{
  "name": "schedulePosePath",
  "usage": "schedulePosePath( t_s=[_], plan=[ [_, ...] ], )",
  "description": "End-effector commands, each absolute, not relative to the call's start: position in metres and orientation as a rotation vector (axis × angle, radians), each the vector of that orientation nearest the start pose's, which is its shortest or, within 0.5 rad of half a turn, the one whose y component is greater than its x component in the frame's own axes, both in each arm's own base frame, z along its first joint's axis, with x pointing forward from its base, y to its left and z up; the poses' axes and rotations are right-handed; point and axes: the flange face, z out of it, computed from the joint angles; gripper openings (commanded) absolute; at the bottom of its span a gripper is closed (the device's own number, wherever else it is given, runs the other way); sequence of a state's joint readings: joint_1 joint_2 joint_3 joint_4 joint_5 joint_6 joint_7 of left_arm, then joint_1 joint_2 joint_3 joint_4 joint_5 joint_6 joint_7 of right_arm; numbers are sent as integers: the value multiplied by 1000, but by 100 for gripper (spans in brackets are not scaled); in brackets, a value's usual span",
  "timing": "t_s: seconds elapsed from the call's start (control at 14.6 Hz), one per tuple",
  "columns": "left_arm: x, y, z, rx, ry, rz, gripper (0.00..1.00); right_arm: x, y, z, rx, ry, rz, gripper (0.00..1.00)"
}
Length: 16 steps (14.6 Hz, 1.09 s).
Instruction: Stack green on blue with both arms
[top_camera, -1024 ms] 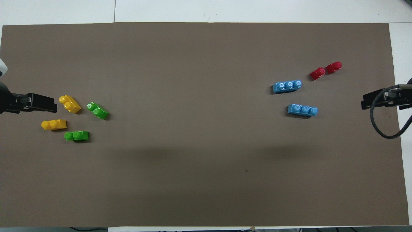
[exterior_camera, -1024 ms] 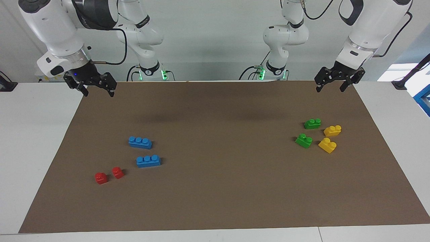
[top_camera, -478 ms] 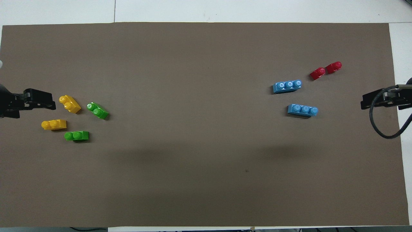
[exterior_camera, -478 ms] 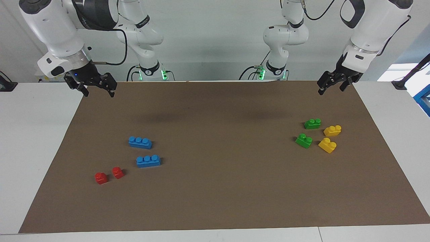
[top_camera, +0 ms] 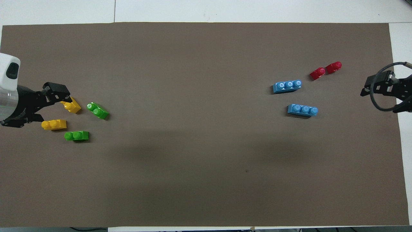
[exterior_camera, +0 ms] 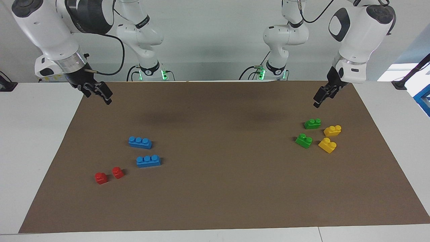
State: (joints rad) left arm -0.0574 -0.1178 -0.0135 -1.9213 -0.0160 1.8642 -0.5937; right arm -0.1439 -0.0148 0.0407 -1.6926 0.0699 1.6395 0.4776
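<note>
Two green two-stud bricks lie on the brown mat toward the left arm's end: one (exterior_camera: 312, 123) (top_camera: 76, 136) nearer to the robots, the other (exterior_camera: 303, 140) (top_camera: 98, 110) farther. Two blue three-stud bricks lie toward the right arm's end: one (exterior_camera: 140, 142) (top_camera: 303, 110) nearer to the robots, the other (exterior_camera: 148, 161) (top_camera: 287, 86) farther. My left gripper (exterior_camera: 317, 100) (top_camera: 48, 106) is open and empty, raised over the mat's edge beside the green and yellow bricks. My right gripper (exterior_camera: 99, 95) (top_camera: 383, 100) is open and empty, raised over the mat's edge at its own end.
Two yellow two-stud bricks (exterior_camera: 332, 130) (exterior_camera: 327, 145) lie beside the green ones; from overhead the left gripper covers part of one (top_camera: 72, 106). Two small red bricks (exterior_camera: 101, 177) (exterior_camera: 117, 172) lie beside the farther blue brick. The brown mat (exterior_camera: 221, 188) covers the table.
Both grippers have turned: the left has also come down and inward over the mat toward the green and yellow bricks, the right has stayed in place. No brick has moved.
</note>
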Motion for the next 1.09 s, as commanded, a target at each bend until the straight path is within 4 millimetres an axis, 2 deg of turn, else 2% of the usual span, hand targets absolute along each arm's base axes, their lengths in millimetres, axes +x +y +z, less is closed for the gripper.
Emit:
schedulePosePath(
  t_s=[0.0, 0.14, 0.34, 0.61, 1.02],
  plan=[
    [524, -34, 528, -3042, -982, -115, 100, 550, -53, 578, -2762, 1243, 119, 98],
    [531, -30, 503, -3007, -1095, -124, 100, 548, -60, 575, -2551, 1482, 199, 97],
    [550, -30, 467, -2938, -1274, -112, 100, 554, -73, 559, -2257, 1718, 359, 95],
    [562, -31, 427, -2901, -1315, -49, 100, 570, -94, 527, -2027, 1858, 508, 95],
    [578, -29, 387, -2836, -1432, -22, 100, 594, -92, 482, -1914, 1917, 598, 93]
  ],
)
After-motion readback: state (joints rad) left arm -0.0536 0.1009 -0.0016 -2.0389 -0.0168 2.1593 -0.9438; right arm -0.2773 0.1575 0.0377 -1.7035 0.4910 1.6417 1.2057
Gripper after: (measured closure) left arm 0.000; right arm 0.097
